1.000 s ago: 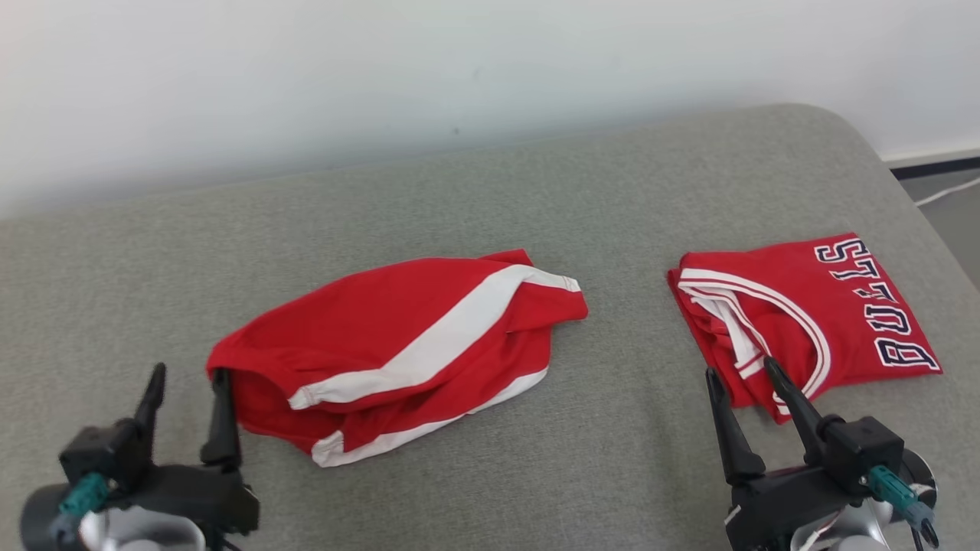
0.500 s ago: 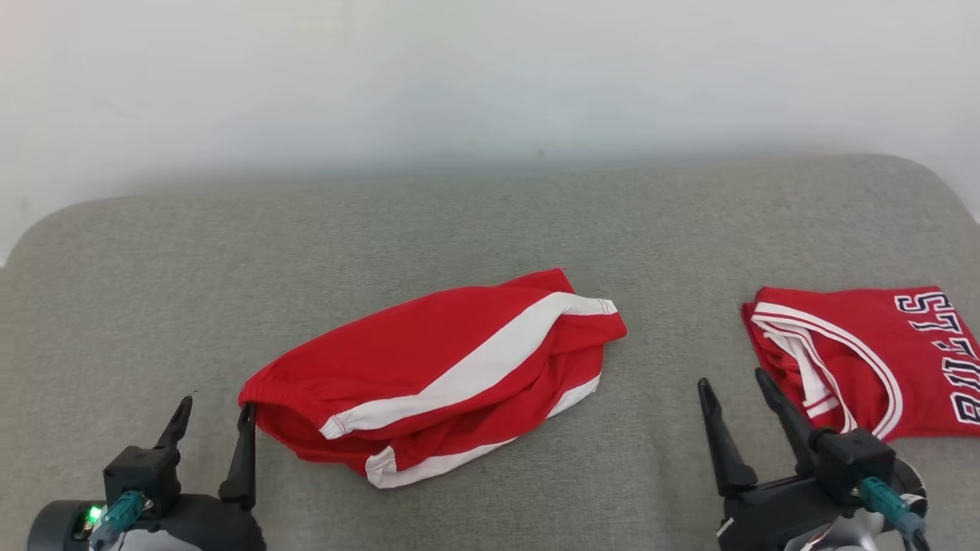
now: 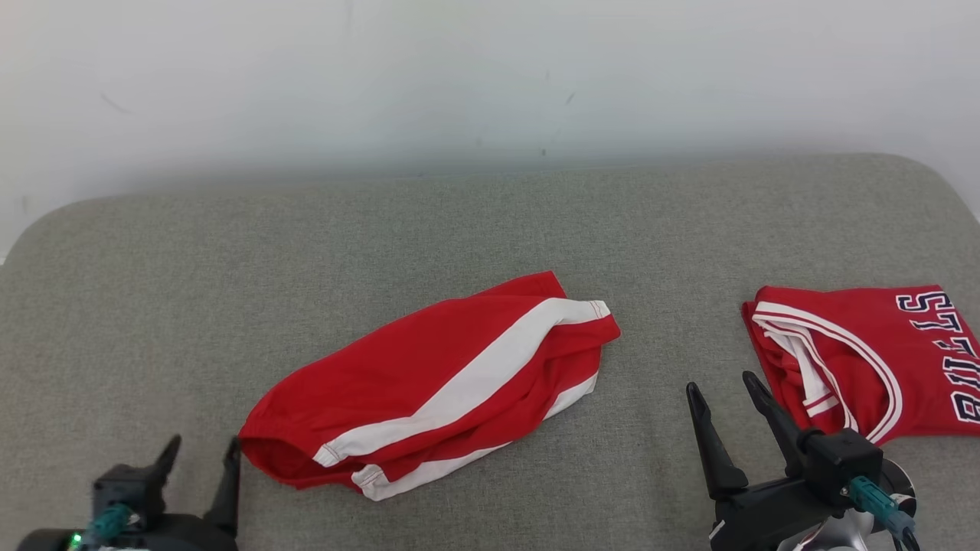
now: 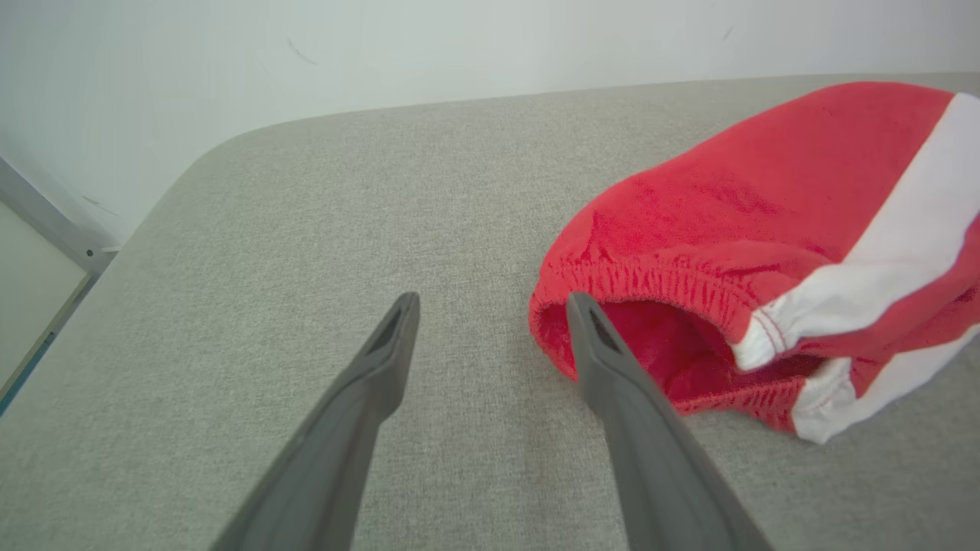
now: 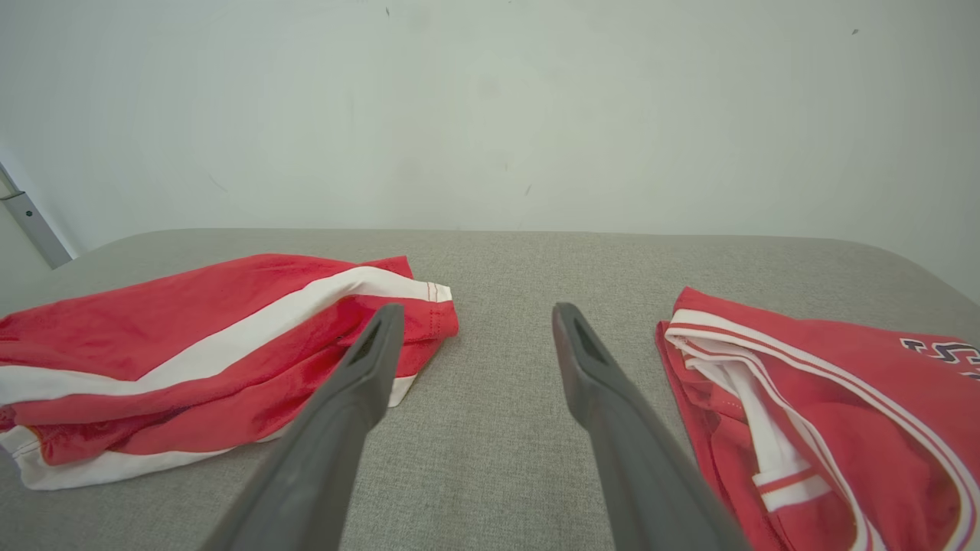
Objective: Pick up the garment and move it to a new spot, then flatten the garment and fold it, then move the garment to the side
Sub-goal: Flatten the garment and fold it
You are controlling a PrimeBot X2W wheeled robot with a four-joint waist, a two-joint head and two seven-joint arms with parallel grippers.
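Both empty, jaws apart | left end effector (image 3: 204, 440) drawn back, shorts (image 3: 429, 383) waistband dragged along, just right of it | right end effector (image 3: 720, 381) beside jersey (image 3: 857, 352) | grasp pending

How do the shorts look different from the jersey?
The shorts lie rumpled in the middle; the jersey lies folded flat on the right. The shorts carry a broad white stripe; the jersey has thin white trim and dark letters. Both are red and white and rest on the grey cushion.
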